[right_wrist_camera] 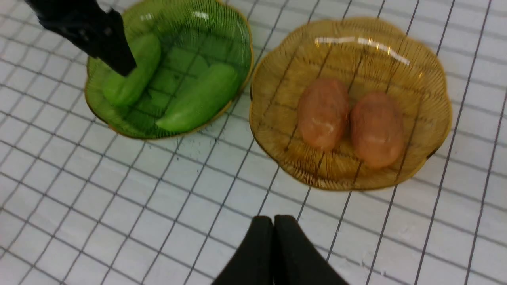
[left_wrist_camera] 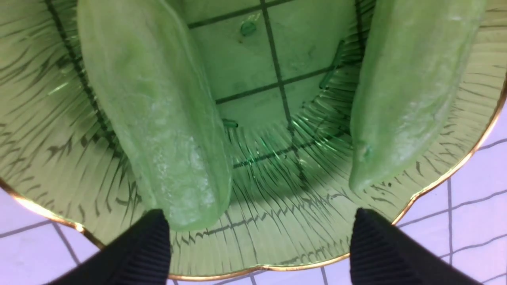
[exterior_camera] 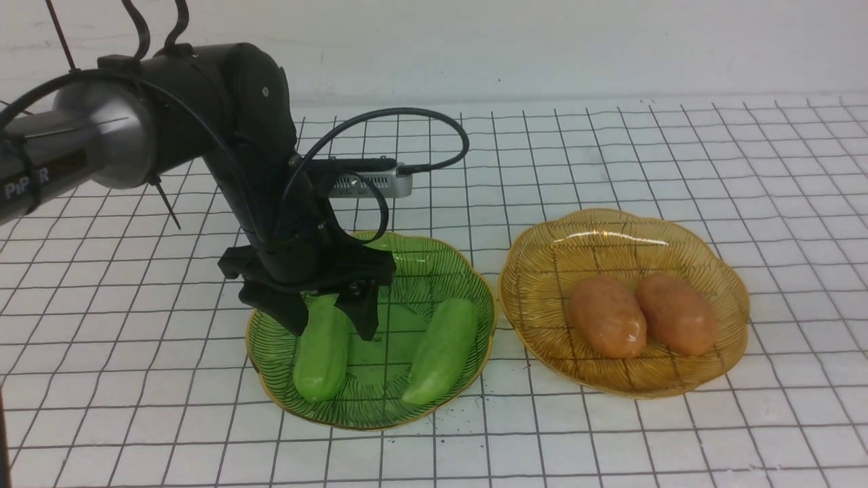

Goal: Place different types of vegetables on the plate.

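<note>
Two light-green cucumber toys (exterior_camera: 322,356) (exterior_camera: 442,349) lie side by side in a green glass plate (exterior_camera: 475,278). Two orange-brown potato toys (exterior_camera: 605,317) (exterior_camera: 677,314) lie together in an amber glass plate (exterior_camera: 736,291) to its right. My left gripper (exterior_camera: 327,318) is low over the green plate and open, its black fingers standing either side of the left cucumber's far end. In the left wrist view that cucumber (left_wrist_camera: 158,118) ends close to one fingertip (left_wrist_camera: 154,229), and the other cucumber (left_wrist_camera: 408,91) lies off to the side. My right gripper (right_wrist_camera: 273,221) is shut and empty, above bare table short of the amber plate (right_wrist_camera: 435,99).
A white tabletop with a black grid (exterior_camera: 678,156) runs back to a white wall. Only a sliver of table separates the two plates. The left arm's body and cable (exterior_camera: 407,122) hang above the far rim of the green plate.
</note>
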